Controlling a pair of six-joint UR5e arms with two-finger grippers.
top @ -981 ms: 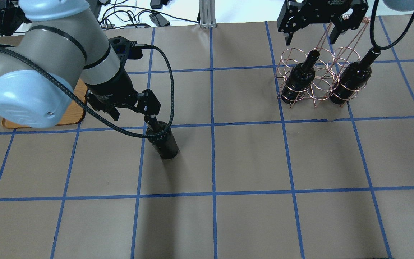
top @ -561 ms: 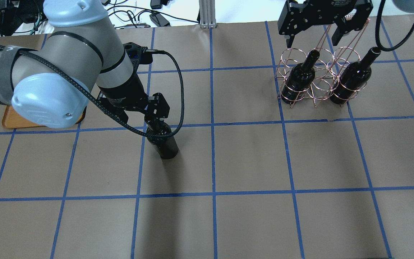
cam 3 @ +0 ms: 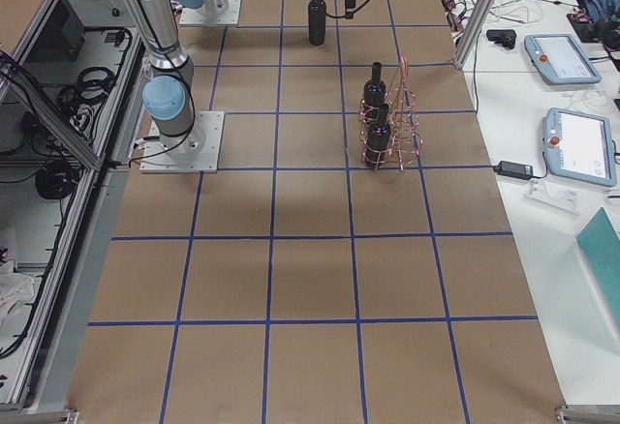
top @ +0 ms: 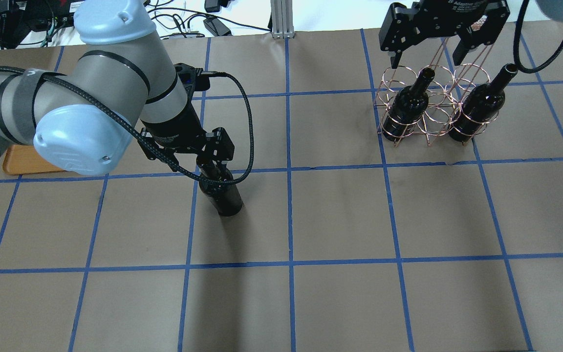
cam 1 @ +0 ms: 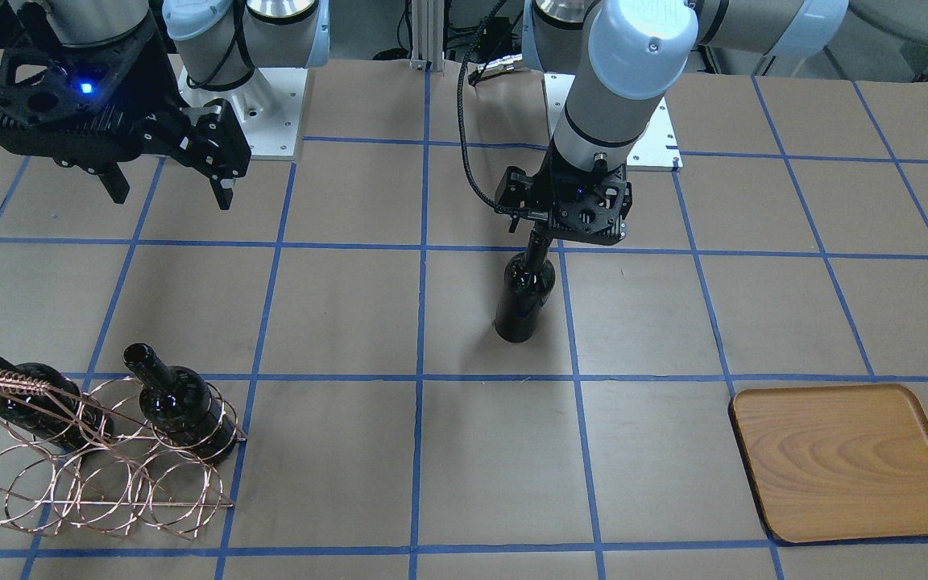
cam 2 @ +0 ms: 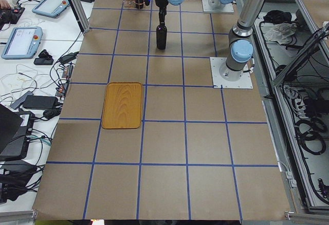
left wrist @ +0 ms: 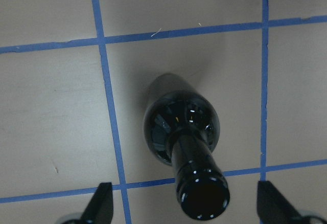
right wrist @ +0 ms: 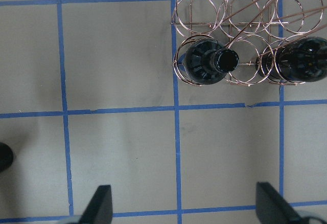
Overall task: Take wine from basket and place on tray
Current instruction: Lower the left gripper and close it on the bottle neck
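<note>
Near-black glass, glossy and label-free: from the front we have the wine point(cam 1: 522, 302) upright on the brown-papered table point(cam 1: 351, 322), out of the basket point(cam 1: 101, 463) and well apart from the wooden tray point(cam 1: 843, 459), which holds nothing. The left gripper point(cam 1: 546, 235) sits over its neck. The right gripper point(cam 1: 167, 189) hangs short of the basket, jaws apart. That wire basket holds two bottles, one point(cam 1: 182, 403) beside another point(cam 1: 37, 403), and its other loops are vacant. Overhead agrees: wine mid-table, the left arm point(top: 91, 98) masking most of the tray. The side views tell us nothing about the jaws. The left wrist view settles it: fingertips point(left wrist: 102, 206) wide either side of the neck, touching nothing. We'd judge the bottle rigid, weighty, slick and breakable, so take it at the neck under the lip ridge and carry it upright. Right wrist view: both fingertips wide, basket ahead.
</note>
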